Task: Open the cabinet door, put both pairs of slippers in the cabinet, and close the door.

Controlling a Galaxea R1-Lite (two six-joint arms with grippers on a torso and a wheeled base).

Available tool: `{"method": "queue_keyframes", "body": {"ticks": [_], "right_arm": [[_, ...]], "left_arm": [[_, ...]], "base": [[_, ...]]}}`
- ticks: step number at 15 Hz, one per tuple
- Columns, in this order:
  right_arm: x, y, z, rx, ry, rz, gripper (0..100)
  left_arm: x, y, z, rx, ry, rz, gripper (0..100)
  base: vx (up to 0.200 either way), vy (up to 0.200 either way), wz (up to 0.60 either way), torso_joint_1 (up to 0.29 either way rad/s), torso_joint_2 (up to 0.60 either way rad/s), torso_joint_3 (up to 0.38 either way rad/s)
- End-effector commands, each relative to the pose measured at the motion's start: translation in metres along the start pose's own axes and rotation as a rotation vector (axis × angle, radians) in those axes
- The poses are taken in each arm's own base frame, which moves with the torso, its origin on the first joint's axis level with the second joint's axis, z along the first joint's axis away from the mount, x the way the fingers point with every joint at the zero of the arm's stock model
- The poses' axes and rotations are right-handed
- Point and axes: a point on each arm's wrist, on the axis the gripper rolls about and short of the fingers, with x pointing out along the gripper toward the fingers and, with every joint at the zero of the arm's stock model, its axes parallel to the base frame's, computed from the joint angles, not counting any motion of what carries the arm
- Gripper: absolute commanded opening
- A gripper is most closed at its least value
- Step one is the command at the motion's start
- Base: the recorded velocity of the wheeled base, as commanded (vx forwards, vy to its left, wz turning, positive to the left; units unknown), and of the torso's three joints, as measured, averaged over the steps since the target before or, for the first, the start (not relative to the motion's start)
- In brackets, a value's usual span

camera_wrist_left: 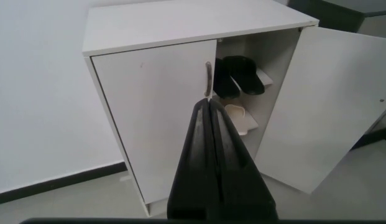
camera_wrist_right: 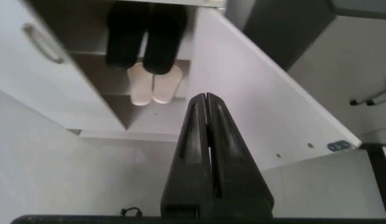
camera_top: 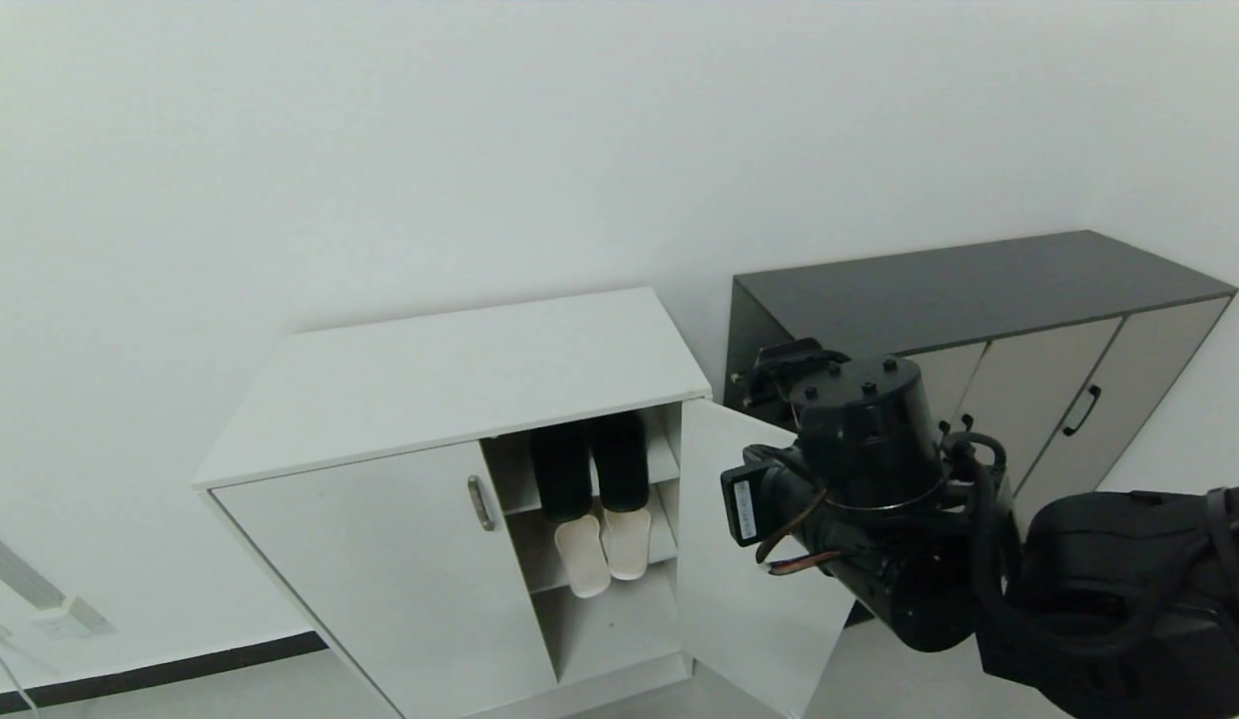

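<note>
While both pincers are pressed fully closed, neither holds anything. Left gripper (camera_wrist_left: 209, 106): fingers (camera_wrist_left: 196, 143) flat together, no gap, empty, pointing at the front of the white cabinet (camera_top: 459, 379). In its wrist view the tips line up with the handle (camera_wrist_left: 209, 79) of the closed left door (camera_wrist_left: 155, 118); contact can't be told. Right gripper (camera_wrist_right: 207, 98): fingers (camera_wrist_right: 224, 143) also shut tight, empty, facing the inner side of the open right door (camera_wrist_right: 261, 93); can't tell if it touches it.

Right door (camera_top: 739, 559) swung out wide, right arm (camera_top: 859, 469) just beside its outer edge in the head view. Left door (camera_top: 379, 569) closed.

Both pairs are inside the open compartment. Black slippers (camera_top: 591, 464) side by side on the upper shelf, ends hanging over the shelf edge. White slippers (camera_top: 607, 549) side by side on the shelf just below, also sticking out past the edge. Bottom section under them bare.

Both pairs lie beyond the right gripper's tips, apart from it, toward the closed door's side. From the left gripper they lie past the handle, inside the cabinet, not touched.

Dark cabinet (camera_top: 968, 285) stands just beside the white one, against the wall, doors closed.
</note>
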Motion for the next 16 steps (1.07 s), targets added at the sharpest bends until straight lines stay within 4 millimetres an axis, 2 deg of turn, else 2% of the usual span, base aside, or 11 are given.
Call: {"method": "queue_keyframes", "body": {"ticks": [1, 5, 7, 11, 13, 16], "right_arm": [[0.000, 0.000, 0.000, 0.000, -0.001, -0.001, 0], [0.004, -0.005, 0.001, 0.008, -0.003, -0.020, 0], [0.007, -0.009, 0.005, 0.019, -0.027, -0.033, 0], [0.045, -0.050, 0.006, 0.005, -0.040, -0.146, 0], [0.063, -0.070, 0.015, 0.027, -0.056, -0.131, 0], [0.101, -0.099, 0.018, 0.058, -0.059, -0.186, 0]], "left_arm": [[0.000, 0.000, 0.000, 0.000, 0.001, 0.000, 0], [0.000, 0.000, 0.000, 0.000, 0.001, 0.001, 0], [0.000, 0.000, 0.000, 0.000, 0.001, 0.001, 0], [0.000, 0.000, 0.000, 0.000, 0.001, 0.001, 0], [0.000, 0.000, 0.000, 0.000, 0.001, 0.000, 0], [0.000, 0.000, 0.000, 0.002, 0.001, 0.000, 0]], "base": [[-0.200, 0.000, 0.00, 0.002, 0.00, 0.002], [-0.200, 0.000, 0.00, 0.007, 0.01, -0.002], [0.000, 0.000, 0.00, 0.000, 0.00, 0.000], [0.000, 0.000, 0.00, 0.000, 0.00, 0.000], [0.000, 0.000, 0.00, 0.000, 0.00, 0.000], [0.000, 0.000, 0.00, 0.000, 0.00, 0.000]]}}
